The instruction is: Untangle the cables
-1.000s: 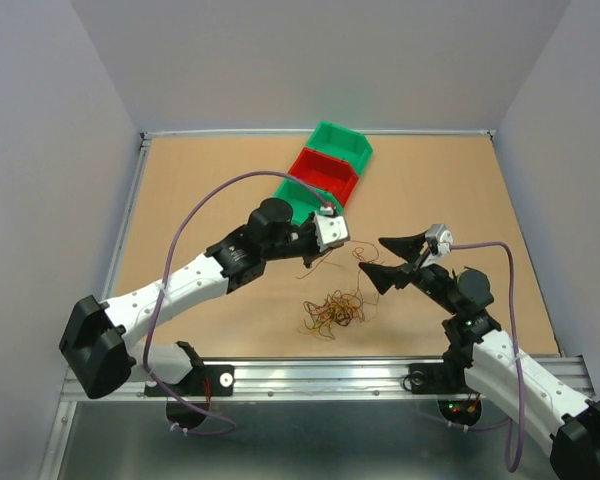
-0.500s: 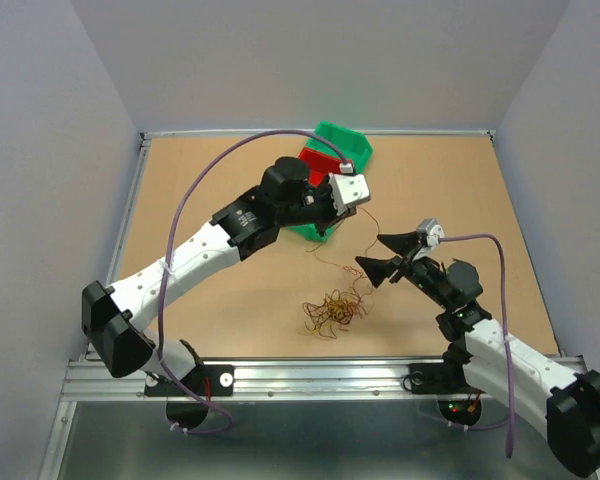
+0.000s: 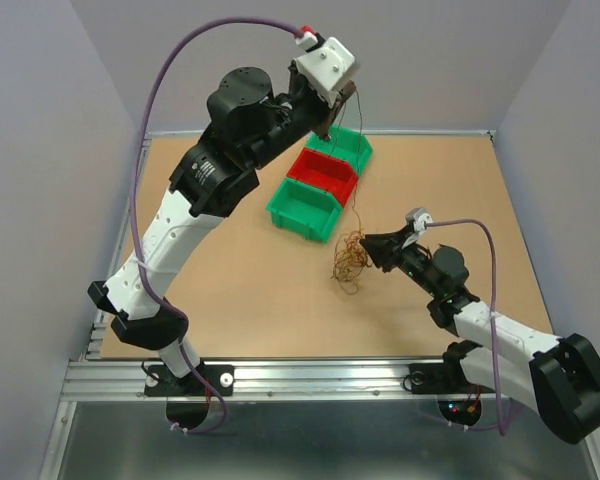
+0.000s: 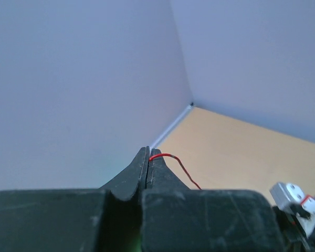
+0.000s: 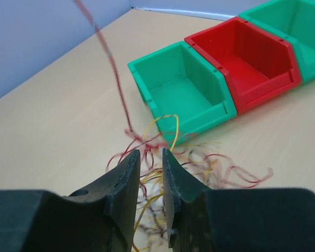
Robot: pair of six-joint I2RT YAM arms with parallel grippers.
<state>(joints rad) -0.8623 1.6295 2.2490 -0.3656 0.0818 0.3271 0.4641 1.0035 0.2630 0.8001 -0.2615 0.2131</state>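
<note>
One strand (image 4: 165, 155): your left gripper (image 4: 148, 155) clamps it tight, way up above the red bin (image 3: 325, 172)
Your right gripper (image 5: 150, 153): jaws narrow, at the cables (image 3: 350, 258) just nearer than that bin

cables (image 3: 350, 258) hanging in the air | just before 3 bins (image 3: 298, 219) (a diagonal row)

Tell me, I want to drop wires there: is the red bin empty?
Empty: right wrist view shows the red bin bare inside, no wires in it.
</note>
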